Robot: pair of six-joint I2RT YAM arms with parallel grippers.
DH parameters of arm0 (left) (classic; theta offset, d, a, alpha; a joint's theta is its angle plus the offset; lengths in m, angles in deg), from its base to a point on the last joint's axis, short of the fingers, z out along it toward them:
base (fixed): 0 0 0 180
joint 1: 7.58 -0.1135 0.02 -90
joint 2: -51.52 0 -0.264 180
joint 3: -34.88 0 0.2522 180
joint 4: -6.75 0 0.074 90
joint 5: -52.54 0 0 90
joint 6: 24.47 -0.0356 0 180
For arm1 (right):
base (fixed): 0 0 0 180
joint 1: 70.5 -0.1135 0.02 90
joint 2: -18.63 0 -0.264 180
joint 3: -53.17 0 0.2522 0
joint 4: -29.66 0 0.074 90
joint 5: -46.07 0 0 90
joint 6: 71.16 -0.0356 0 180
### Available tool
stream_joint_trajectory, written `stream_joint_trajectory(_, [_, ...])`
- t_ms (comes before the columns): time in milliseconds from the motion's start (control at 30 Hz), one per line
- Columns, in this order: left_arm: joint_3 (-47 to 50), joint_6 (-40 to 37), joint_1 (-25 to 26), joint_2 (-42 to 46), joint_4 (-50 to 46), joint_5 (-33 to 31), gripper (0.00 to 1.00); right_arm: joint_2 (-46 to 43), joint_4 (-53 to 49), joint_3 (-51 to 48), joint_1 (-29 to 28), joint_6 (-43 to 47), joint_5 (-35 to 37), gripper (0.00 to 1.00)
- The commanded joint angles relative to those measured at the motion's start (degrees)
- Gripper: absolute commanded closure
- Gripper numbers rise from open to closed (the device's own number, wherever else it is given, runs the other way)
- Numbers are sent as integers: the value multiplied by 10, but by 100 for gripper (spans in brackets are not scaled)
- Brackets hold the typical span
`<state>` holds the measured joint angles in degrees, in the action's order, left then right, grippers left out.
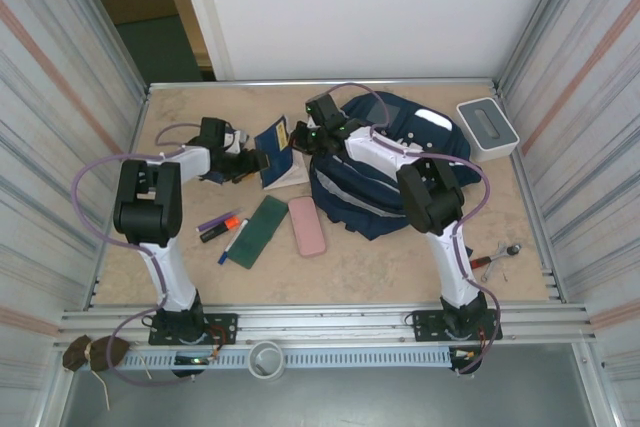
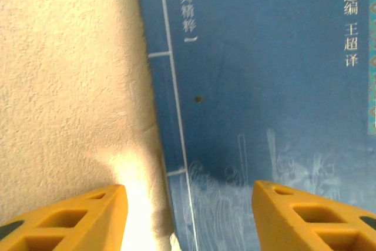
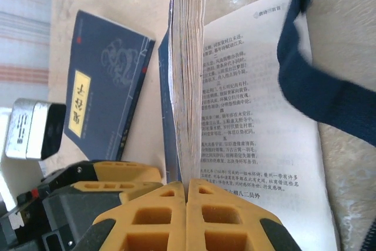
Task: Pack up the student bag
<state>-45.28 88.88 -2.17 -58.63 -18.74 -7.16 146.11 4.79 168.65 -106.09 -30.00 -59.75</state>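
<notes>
Two books near student bag [image 1: 352, 211]: right gripper [image 3: 187, 187] clamped, apparently on open book [image 3: 252, 116] pages; left gripper [image 2: 189, 193] wide above blue cover [image 2: 264, 86].

The student bag [image 1: 385, 182] is matt navy woven cloth, and its strap [image 3: 317, 74] is coarse webbing. The surface [image 2: 64, 86] looks marbled and glossy. The blue book cover [image 2: 264, 86] is smooth card with a faint sheen; the open book [image 3: 258, 86] has thin, matt printed paper leaves. The left claw [image 2: 188, 204] and right claw [image 3: 187, 189] are matt yellow plastic
</notes>
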Motion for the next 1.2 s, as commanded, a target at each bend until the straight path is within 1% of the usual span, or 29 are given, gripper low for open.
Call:
stream_joint_trajectory(0, [19,31,-2,26,36,26,39,-23,35,-6,7,-24,-22,100])
stream_joint_trajectory(133, [23,40,-2,18,47,24,40,-5,32,-6,8,-18,-34,100])
stream_joint_trajectory(200, [19,43,0,7,49,26,43,5,30,-6,10,-14,-39,100])
stream_joint_trajectory(267, [14,43,3,-4,49,30,47,14,32,-5,9,-6,-50,100])
stream_joint_trajectory(400, [5,42,11,-22,54,40,55,30,55,-9,8,3,-87,91])
stream_joint_trajectory(467, [1,39,14,-29,53,41,58,36,70,-12,6,8,-104,85])
stream_joint_trajectory(567, [-1,37,17,-34,53,43,60,40,75,-15,2,25,-114,78])
stream_joint_trajectory(667, [-2,35,16,-35,51,42,61,40,77,-20,0,38,-116,75])
stream_joint_trajectory(767, [-1,33,16,-33,47,36,61,39,62,-21,1,51,-100,79])
stream_joint_trajectory(867, [-1,34,12,-27,46,32,60,29,50,-24,8,57,-84,92])
stream_joint_trajectory(933, [2,35,5,-15,46,29,57,19,44,-22,14,57,-76,99])
stream_joint_trajectory(1000, [12,41,-6,5,54,31,54,8,46,-19,21,52,-81,100])
stream_joint_trajectory(1067, [28,57,-19,34,74,38,48,-4,59,-16,28,37,-96,100])
stream_joint_trajectory(1167, [58,89,-34,84,117,59,41,-25,102,-18,38,2,-126,100])
